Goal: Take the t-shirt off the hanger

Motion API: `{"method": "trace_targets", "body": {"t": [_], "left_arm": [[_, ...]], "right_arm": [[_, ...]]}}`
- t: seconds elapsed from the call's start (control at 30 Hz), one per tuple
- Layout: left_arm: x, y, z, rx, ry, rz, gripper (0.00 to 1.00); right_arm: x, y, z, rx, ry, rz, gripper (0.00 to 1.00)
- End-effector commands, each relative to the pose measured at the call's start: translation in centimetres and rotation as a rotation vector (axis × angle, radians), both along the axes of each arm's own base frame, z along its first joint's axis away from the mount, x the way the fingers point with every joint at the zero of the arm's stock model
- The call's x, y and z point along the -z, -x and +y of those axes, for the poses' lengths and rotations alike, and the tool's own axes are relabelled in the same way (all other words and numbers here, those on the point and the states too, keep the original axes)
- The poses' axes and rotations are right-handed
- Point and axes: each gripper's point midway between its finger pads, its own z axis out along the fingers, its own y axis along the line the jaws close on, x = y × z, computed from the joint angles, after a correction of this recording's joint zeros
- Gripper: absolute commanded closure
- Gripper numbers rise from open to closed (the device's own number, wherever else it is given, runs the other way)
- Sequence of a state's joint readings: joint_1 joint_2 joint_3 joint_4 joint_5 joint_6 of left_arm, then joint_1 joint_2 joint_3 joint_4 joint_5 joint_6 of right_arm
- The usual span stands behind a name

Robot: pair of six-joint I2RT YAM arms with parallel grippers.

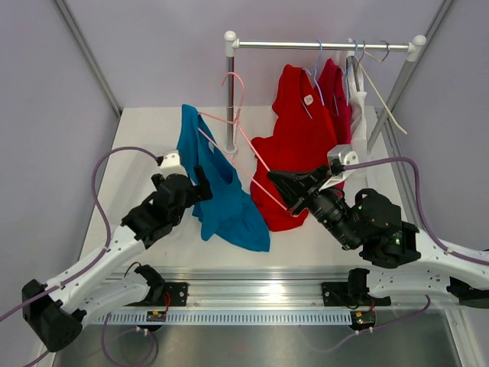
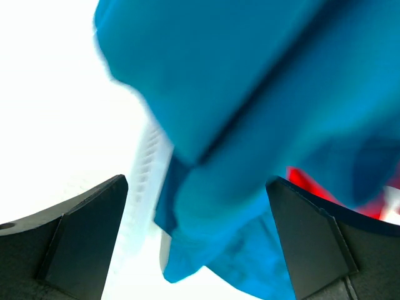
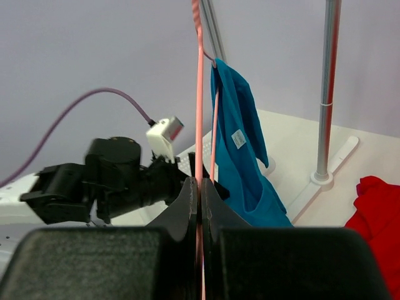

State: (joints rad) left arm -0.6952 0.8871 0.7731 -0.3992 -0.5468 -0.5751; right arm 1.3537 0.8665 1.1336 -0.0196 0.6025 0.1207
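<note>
A blue t-shirt (image 1: 218, 183) hangs by one shoulder from a pink wire hanger (image 1: 229, 122), and its lower part rests on the white table (image 1: 137, 145). My right gripper (image 1: 275, 178) is shut on the hanger's wire and holds it up; the right wrist view shows the jaws closed (image 3: 199, 187) on the pink hanger (image 3: 199, 94), with the shirt (image 3: 240, 150) beyond. My left gripper (image 1: 203, 188) is open at the shirt's left edge. In the left wrist view its fingers (image 2: 81, 244) stand wide apart around (image 2: 200, 234) a fold of blue cloth (image 2: 250, 112), not pinching it.
A metal clothes rack (image 1: 321, 46) stands at the back, its left post (image 1: 230, 92) just behind the pink hanger. Red shirts (image 1: 302, 130) on more hangers (image 1: 359, 61) hang from it and trail onto the table. The table's front rail (image 1: 252, 294) lies near the arm bases.
</note>
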Motion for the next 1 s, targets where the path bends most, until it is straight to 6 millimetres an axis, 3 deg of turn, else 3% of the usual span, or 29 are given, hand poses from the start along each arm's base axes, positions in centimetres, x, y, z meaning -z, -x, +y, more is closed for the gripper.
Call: {"method": "trace_targets", "body": {"t": [0.0,0.07,0.1,0.17,0.2,0.23,0.27,0.33,0.37,0.4,0.43,0.47,0.53,0.57,0.63,0.67,0.77,0.8,0.87,0.9,0.97], "left_arm": [[-4.3,-3.7,-0.7,-0.076,0.119,-0.167,0.01],[-4.1,-5.6,-1.7,-0.048,0.105,-0.157,0.01],[-4.8,-6.5,-2.1,-0.033,0.104,-0.187,0.07],[-5.5,-7.3,-2.8,-0.002,0.123,-0.212,0.39],[-7.1,-7.6,-3.1,0.009,0.164,-0.269,0.56],[-8.1,-7.1,-3.1,0.025,0.190,-0.300,0.91],[-8.8,-6.9,-2.9,0.018,0.203,-0.319,1.00],[-10.1,-6.5,-2.4,0.013,0.205,-0.340,1.00],[-12.2,-6.1,-1.8,0.002,0.225,-0.377,1.00],[-12.9,-5.8,-1.6,0.004,0.226,-0.380,1.00],[-13.9,-5.6,-1.5,0.014,0.233,-0.395,1.00],[-17.0,-5.1,-1.2,0.018,0.271,-0.451,1.00],[-19.1,-4.5,-1.0,0.033,0.282,-0.465,1.00],[-22.0,-4.0,-0.7,0.042,0.302,-0.509,1.00],[-25.0,-3.5,-0.3,0.050,0.313,-0.549,1.00],[-27.9,-2.8,0.2,0.052,0.311,-0.590,1.00],[-31.3,-2.2,1.7,0.033,0.253,-0.632,1.00],[-34.5,-1.7,2.8,0.009,0.259,-0.686,1.00],[-36.6,-1.3,4.0,-0.008,0.222,-0.714,1.00],[-39.2,-0.9,5.0,-0.033,0.227,-0.761,1.00],[-41.1,-0.5,5.9,-0.053,0.204,-0.789,1.00]], "right_arm": [[-2.9,0.5,-0.4,-0.034,-0.117,-0.029,1.00],[-2.7,0.6,-0.3,-0.039,-0.116,-0.027,1.00],[-2.6,0.6,-0.5,-0.040,-0.120,-0.026,1.00],[-2.5,0.6,-0.7,-0.034,-0.117,-0.024,1.00],[-2.6,0.6,-1.3,-0.029,-0.123,-0.026,1.00],[-2.5,0.6,-1.6,-0.021,-0.125,-0.024,1.00],[-2.5,0.6,-1.9,-0.018,-0.124,-0.026,1.00],[-2.3,0.7,-3.0,-0.012,-0.130,-0.025,1.00],[-2.2,0.9,-3.2,-0.020,-0.134,-0.016,1.00],[-2.4,1.3,-4.1,-0.032,-0.152,-0.012,1.00],[-1.4,1.7,-4.2,-0.053,-0.125,0.008,1.00],[-0.9,2.0,-4.6,-0.064,-0.119,0.017,1.00],[-0.3,2.7,-6.3,-0.087,-0.120,0.037,1.00],[-0.6,3.1,-7.8,-0.089,-0.147,0.033,1.00],[-0.3,3.3,-9.6,-0.076,-0.163,0.044,1.00],[-0.7,3.5,-11.1,-0.073,-0.193,0.039,1.00],[0.0,3.3,-12.6,-0.038,-0.168,0.052,1.00],[0.6,3.1,-12.6,-0.022,-0.141,0.060,1.00],[1.3,2.8,-12.1,-0.007,-0.103,0.068,1.00],[1.7,2.4,-12.0,0.014,-0.085,0.073,1.00],[2.4,2.1,-11.2,0.027,-0.053,0.076,1.00]]}}
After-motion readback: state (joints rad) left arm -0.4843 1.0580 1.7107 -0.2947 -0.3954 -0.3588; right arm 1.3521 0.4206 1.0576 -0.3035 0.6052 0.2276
